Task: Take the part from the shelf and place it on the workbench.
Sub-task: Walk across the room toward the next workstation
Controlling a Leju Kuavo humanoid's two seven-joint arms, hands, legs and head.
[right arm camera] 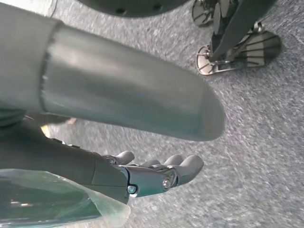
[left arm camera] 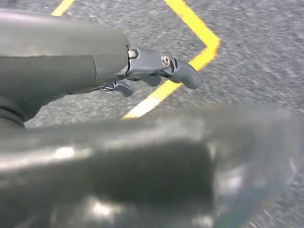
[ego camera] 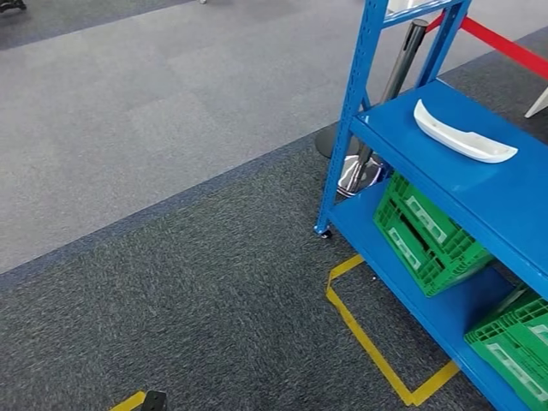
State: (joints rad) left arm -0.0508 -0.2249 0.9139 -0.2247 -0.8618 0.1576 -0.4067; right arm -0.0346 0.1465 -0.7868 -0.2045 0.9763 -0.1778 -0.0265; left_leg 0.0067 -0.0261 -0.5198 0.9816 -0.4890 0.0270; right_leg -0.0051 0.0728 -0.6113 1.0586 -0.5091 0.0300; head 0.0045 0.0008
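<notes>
A white, smooth, elongated part (ego camera: 464, 135) with a curved, tapering outline lies flat on the middle board of a blue metal shelf (ego camera: 491, 201), near that board's back edge and close to a perforated upright post. On the board below sit two green plastic crates (ego camera: 423, 233) with latticed walls, one just under the part, the other at the frame's right edge. The floor is coarse dark grey carpet (ego camera: 213, 291), giving way to a paler grey strip farther off; yellow tape (ego camera: 368, 342) marks an angular outline on it beside the shelf's foot. Behind the shelf a dark stanchion post (ego camera: 397, 73) on a round base carries a red belt (ego camera: 507, 47).

The left hand (left arm camera: 157, 71) hangs above the carpet and a yellow tape corner, its grey fingers loosely extended and apart, holding nothing. The right hand (right arm camera: 157, 173) likewise hangs over bare carpet, fingers stretched out side by side, empty. Wide open carpet lies in front of the shelf's near edge.
</notes>
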